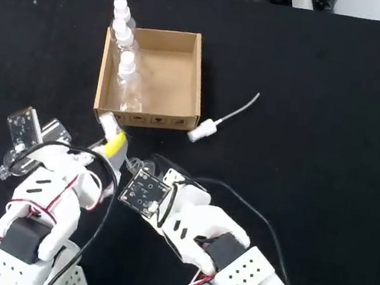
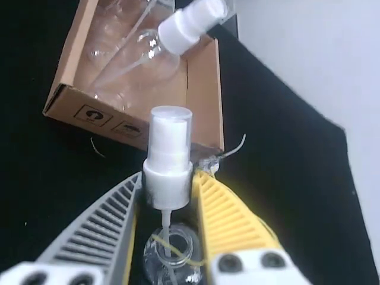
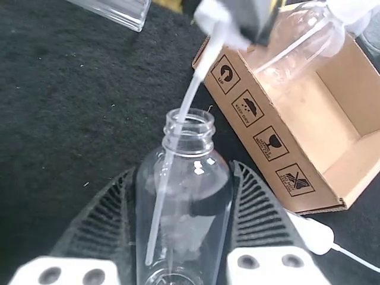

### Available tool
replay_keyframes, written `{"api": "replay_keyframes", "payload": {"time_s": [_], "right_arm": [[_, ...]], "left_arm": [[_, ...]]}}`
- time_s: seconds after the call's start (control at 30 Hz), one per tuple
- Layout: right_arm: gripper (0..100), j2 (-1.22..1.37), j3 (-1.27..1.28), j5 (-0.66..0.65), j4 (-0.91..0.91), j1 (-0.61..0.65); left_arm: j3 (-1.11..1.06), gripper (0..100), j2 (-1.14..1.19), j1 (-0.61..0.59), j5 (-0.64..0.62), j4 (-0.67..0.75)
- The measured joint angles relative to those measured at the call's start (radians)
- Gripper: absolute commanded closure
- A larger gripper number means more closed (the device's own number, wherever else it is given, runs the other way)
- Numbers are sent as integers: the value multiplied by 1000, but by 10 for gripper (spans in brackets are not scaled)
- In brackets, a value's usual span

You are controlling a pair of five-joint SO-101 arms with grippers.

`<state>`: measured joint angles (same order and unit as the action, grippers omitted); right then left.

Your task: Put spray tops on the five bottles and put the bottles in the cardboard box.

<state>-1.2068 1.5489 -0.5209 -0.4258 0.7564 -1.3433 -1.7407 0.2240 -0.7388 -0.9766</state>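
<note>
Black table (image 1: 330,78), spray top (image 2: 169,160) apparently above bottle (image 3: 184,196)

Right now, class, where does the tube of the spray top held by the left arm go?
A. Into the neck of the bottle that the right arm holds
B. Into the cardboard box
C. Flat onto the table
A: the tube of the spray top in the left fingers runs down through the open neck of the bottle held between the right fingers.
</note>
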Motion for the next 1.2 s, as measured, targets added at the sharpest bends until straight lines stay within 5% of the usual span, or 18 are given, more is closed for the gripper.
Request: {"api": "replay_keyframes", "payload": {"time_s": [0.43,0.67,1.2], "right_arm": [[910,0,0,-2,0,2],[910,0,0,0,0,-5],[910,0,0,68,0,-17]], "left_arm": [[2,965,-12,72,66,-54],[2,777,-9,121,72,-81],[49,772,-2,58,51,-129]]}}
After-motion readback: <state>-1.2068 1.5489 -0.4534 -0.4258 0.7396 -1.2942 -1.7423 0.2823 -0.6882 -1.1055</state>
